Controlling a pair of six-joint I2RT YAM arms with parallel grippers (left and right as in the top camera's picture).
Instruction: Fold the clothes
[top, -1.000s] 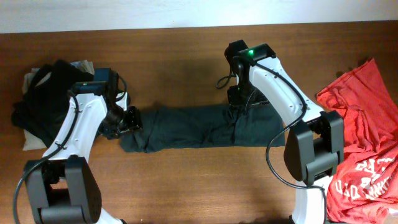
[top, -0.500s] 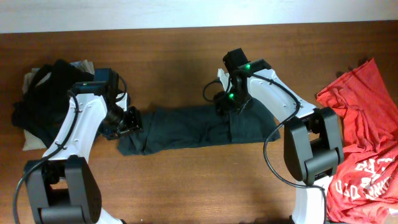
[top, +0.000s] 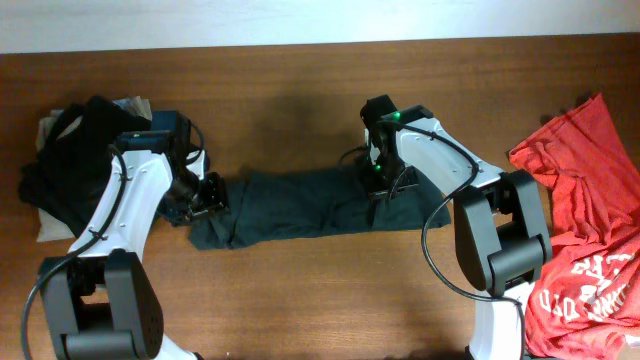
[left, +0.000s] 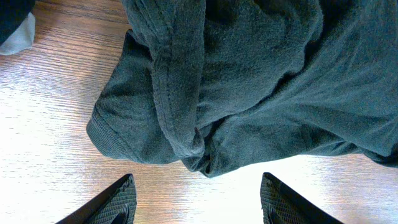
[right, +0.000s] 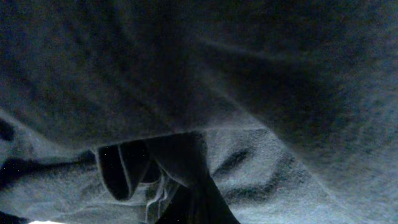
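Dark knit, nearly black: your dark garment lies as a long bunched strip across the middle of the table, running left to right between the two arms. Its left end is a rolled hem, lumpy and doubled over, as the left wrist view shows.

Your left gripper hangs right at that end with its fingers spread wide and nothing between them. Close there and you risk catching only the top roll, so the layers underneath drag and the strip twists as you lift.

Your right gripper is down on the strip's right part. The right wrist view is nothing but dim cloth pressed against the lens, so I cannot tell whether those shut jaws are empty or pinching cloth. That's the bigger worry. If it is only pressing, a pull from the left slides the whole strip. If it holds several layers, a lift undoes the fold.

The heap of dark clothes sits just behind your left arm, and a wide swing could snag it. The red shirt is crumpled at the far right edge, partly hanging off the table, and could slip off if the right arm brushes it.
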